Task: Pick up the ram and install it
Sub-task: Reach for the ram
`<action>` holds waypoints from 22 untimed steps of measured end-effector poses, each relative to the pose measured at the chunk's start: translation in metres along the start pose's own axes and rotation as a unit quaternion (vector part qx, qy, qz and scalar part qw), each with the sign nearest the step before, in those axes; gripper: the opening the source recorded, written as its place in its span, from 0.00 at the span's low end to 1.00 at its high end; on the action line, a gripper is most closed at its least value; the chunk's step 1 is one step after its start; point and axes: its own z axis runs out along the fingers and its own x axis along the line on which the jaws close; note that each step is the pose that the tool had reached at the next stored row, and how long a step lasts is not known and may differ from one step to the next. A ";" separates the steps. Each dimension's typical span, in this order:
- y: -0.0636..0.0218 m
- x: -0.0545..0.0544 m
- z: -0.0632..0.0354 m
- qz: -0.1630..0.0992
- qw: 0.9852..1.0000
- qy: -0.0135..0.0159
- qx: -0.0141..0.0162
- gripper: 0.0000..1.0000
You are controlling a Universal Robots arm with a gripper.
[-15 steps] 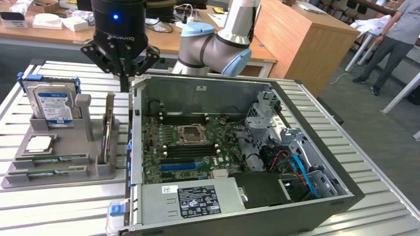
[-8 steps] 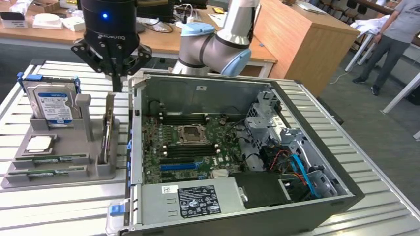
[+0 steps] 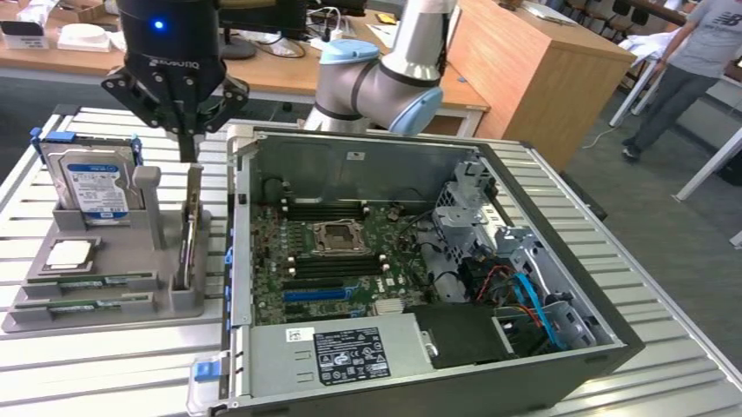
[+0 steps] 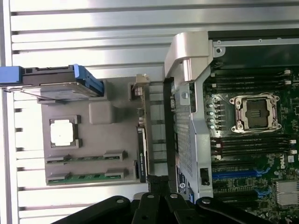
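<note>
- I am looking over a slatted metal table (image 3: 104, 365) in an office with wooden desks behind it; a person (image 3: 684, 69) is standing at the exterior view's far right.
- An open computer case (image 3: 347, 165) is lying on the table, with its motherboard (image 3: 336, 261) facing up.
- The arm (image 3: 383, 78) is reaching in from behind the case towards the exterior view's left.
- The gripper (image 3: 186, 152) is hanging above a grey holder (image 3: 174, 304) that sits just beside the case. Its fingers are pressed together and I am seeing nothing between them.
- An upright card (image 3: 191, 226) is standing in the holder directly below the fingertips, apart from them.
- A blue-and-white hard drive (image 3: 93, 182) is standing at the holder's far end.
- The first ram stick (image 3: 87, 282) is lying flat in its slot, and the second ram stick (image 3: 82, 304) is lying parallel beside it at the holder's near edge. Both are well apart from the gripper.
- A silver processor (image 3: 69, 254) is resting between the drive and the sticks.
</note>
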 end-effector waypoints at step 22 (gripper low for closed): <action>-0.0041 0.054 0.0006 0.000 1.000 0.002 0.000 0.10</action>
